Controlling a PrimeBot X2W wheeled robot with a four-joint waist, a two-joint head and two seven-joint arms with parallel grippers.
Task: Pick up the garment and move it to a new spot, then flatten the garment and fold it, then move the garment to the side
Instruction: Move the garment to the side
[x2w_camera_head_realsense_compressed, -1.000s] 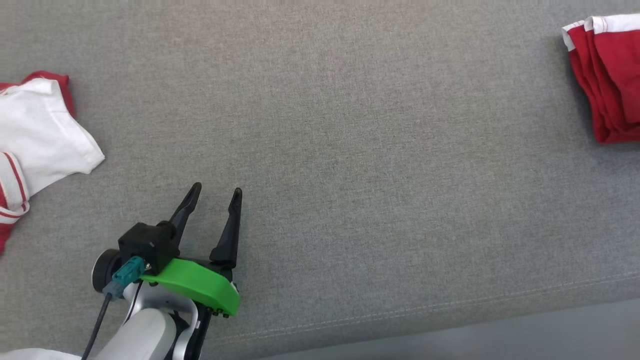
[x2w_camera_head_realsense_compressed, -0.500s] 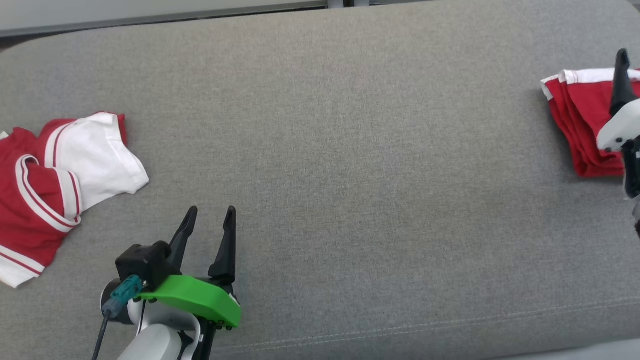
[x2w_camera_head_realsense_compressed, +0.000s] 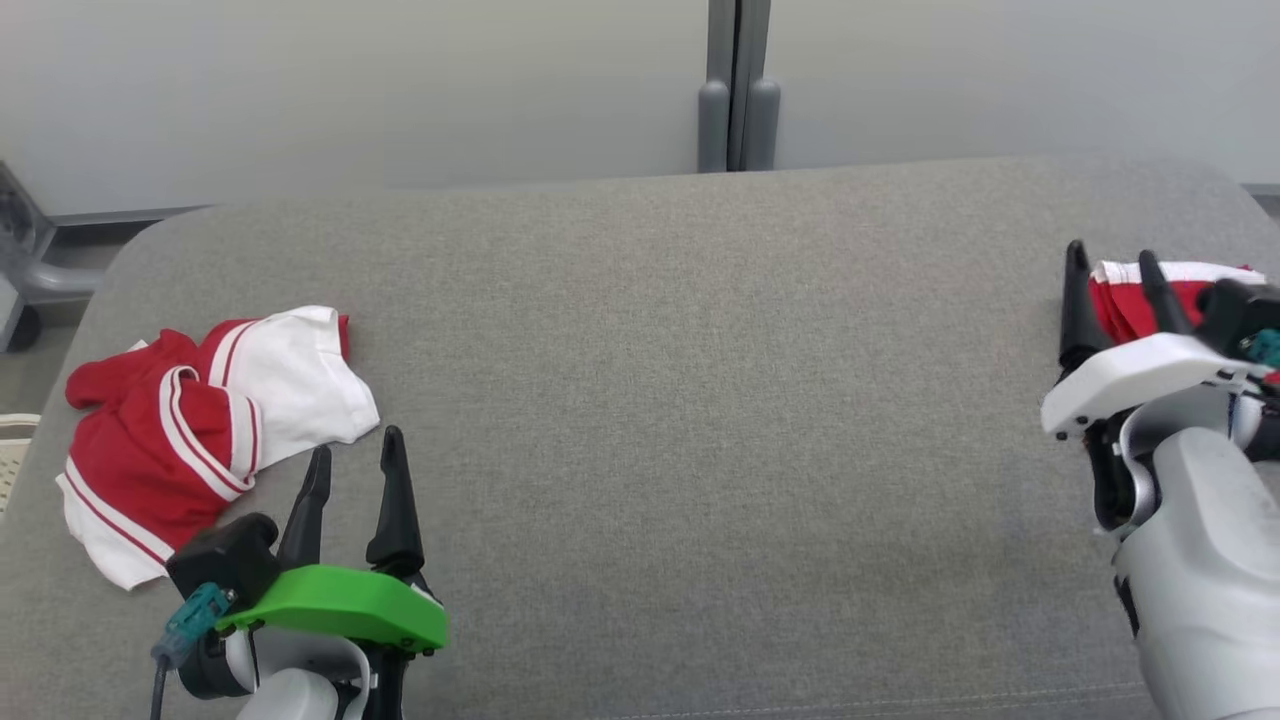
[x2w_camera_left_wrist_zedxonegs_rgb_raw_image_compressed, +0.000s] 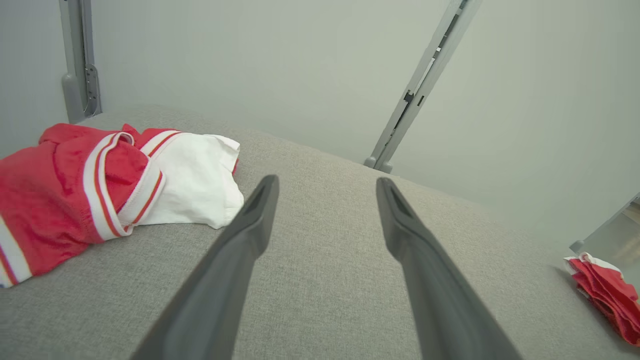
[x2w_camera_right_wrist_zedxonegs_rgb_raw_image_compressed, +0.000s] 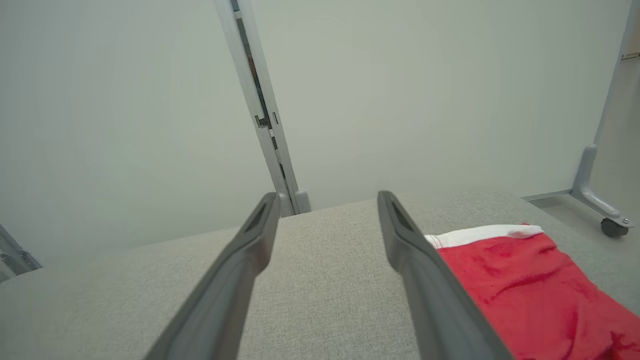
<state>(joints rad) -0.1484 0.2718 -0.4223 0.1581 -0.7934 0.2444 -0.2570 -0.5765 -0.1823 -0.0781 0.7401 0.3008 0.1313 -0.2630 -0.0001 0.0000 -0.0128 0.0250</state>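
- From the head view, the crumpled garment (x2w_camera_head_realsense_compressed: 200, 430) (red, with white panels and striped trim) lies near the left edge of the grey cushion (x2w_camera_head_realsense_compressed: 700, 400). The folded garment (x2w_camera_head_realsense_compressed: 1118, 300) sits near the right edge, toward the back right corner.
- The left gripper (x2w_camera_head_realsense_compressed: 356, 445) is well above the cushion, short of the crumpled garment, on the front side, fingers spread and holding nothing. Neither fingertip touches the cloth.
- The left wrist view shows the left gripper (x2w_camera_left_wrist_zedxonegs_rgb_raw_image_compressed: 326, 181) with bare cushion in its gap, the crumpled garment (x2w_camera_left_wrist_zedxonegs_rgb_raw_image_compressed: 100, 190) to one side and the folded garment (x2w_camera_left_wrist_zedxonegs_rgb_raw_image_compressed: 605, 290) far off at the other.
- The right gripper (x2w_camera_head_realsense_compressed: 1111, 252) partly covers the folded garment, fingers apart.
- The right wrist view shows the right gripper (x2w_camera_right_wrist_zedxonegs_rgb_raw_image_compressed: 327, 195) with cushion in its gap and the folded garment (x2w_camera_right_wrist_zedxonegs_rgb_raw_image_compressed: 525, 290) beside one finger, plus a caster (x2w_camera_right_wrist_zedxonegs_rgb_raw_image_compressed: 614, 227) on the floor past the cushion's edge.
- A wide stretch of cushion runs between the garments. A wall post (x2w_camera_head_realsense_compressed: 735, 90) stands behind the back edge.
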